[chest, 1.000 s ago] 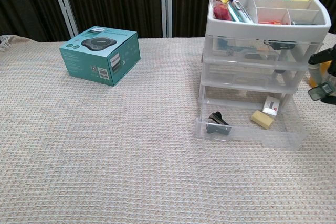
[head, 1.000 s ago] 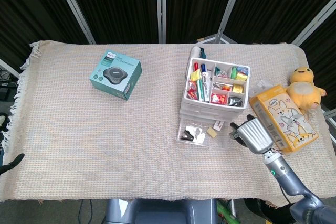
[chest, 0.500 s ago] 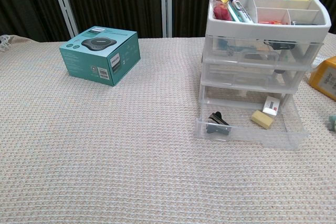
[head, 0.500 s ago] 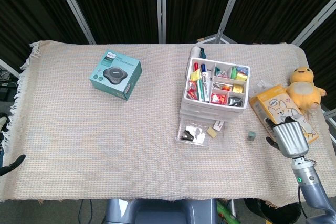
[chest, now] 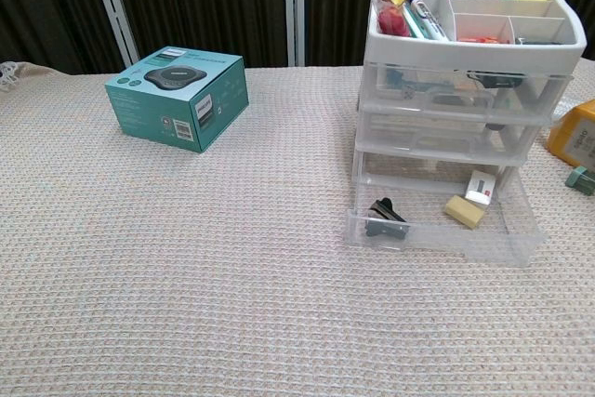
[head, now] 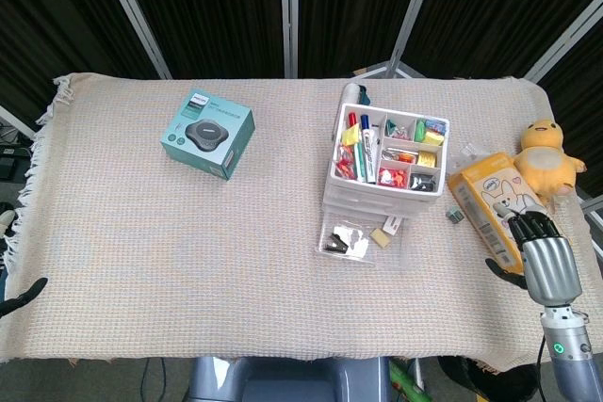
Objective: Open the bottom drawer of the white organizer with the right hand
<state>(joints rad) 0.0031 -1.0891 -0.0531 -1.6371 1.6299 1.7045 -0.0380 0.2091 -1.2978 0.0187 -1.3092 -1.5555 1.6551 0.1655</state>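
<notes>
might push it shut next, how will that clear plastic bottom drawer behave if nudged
The clear plastic bottom drawer probably slides easily: it holds only a few small bits. Its thin walls may flex. Pushing one corner could skew it, or shift the white organizer.

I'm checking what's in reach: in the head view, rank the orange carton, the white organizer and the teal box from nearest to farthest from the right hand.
1. orange carton, touching or just beside the right hand
2. white organizer, mid-table, to the left
3. teal box, far left
</notes>
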